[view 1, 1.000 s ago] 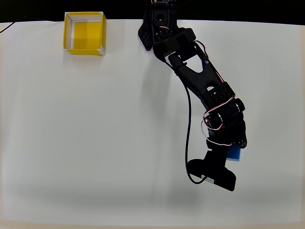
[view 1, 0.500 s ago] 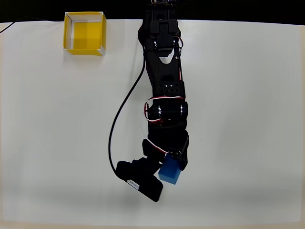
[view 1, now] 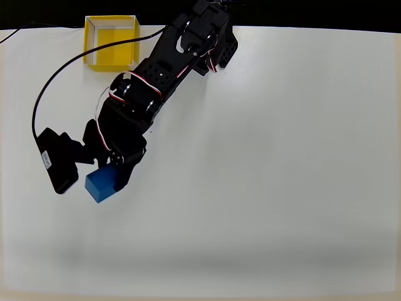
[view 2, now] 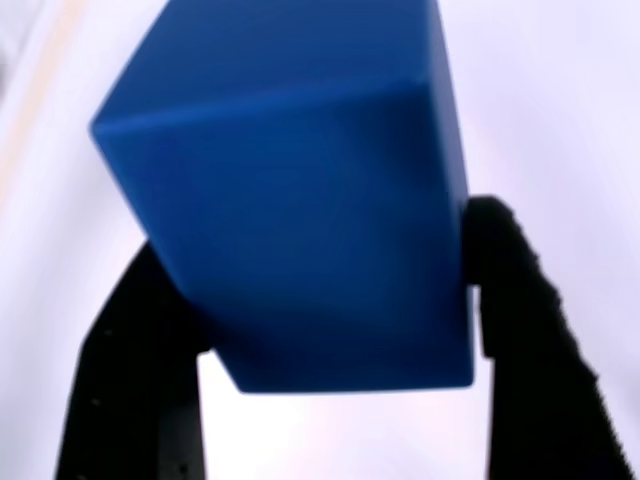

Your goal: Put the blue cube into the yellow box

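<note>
Black two-finger pincer [view 2: 330, 300] clamped on small matte bright-blue cube [view 1: 102, 183], near left edge of white bench [view 1: 263, 188]. Square open-topped yellow box [view 1: 111, 44] well apart, at far edge; bare bench between.

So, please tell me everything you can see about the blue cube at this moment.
The blue cube is a solid bright-blue block with plain matte faces and crisp edges, no marks. It is held in the claw, one black finger pressed on each of two opposite sides. In the wrist view it sits tilted, one corner edge toward the camera. In the overhead view the blue cube is at the left of the white table, apart from the yellow box near the far edge.
</note>
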Action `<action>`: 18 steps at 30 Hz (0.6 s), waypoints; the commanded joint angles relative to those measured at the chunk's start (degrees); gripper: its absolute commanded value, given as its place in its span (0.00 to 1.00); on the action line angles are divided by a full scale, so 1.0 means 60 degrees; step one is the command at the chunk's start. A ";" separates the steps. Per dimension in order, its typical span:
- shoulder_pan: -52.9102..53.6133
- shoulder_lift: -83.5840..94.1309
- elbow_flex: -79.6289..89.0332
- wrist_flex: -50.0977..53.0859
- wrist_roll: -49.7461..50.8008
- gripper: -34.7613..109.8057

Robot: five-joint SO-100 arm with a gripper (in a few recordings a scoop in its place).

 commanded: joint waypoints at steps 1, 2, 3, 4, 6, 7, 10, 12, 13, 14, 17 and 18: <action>0.1772 0.1948 0.0469 -0.0381 -0.0322 0.29; 0.2139 0.2153 0.0762 -0.0469 -0.0381 0.29; 0.2534 0.2388 0.1040 -0.0557 -0.0425 0.29; 0.2886 0.2607 0.1304 -0.0571 -0.0513 0.29; 0.3530 0.3062 0.1816 -0.0615 -0.0630 0.29; 0.3882 0.3296 0.2080 -0.0615 -0.0674 0.29; 0.4805 0.3984 0.2886 -0.0615 -0.0659 0.29; 0.5376 0.4409 0.3413 -0.0615 -0.0645 0.29; 0.5640 0.4600 0.3677 -0.0630 -0.0659 0.29; 0.5903 0.4790 0.3955 -0.0645 -0.0703 0.29; 0.6606 0.5405 0.4878 -0.0879 -0.0835 0.29; 0.6797 0.5581 0.5142 -0.0923 -0.0894 0.29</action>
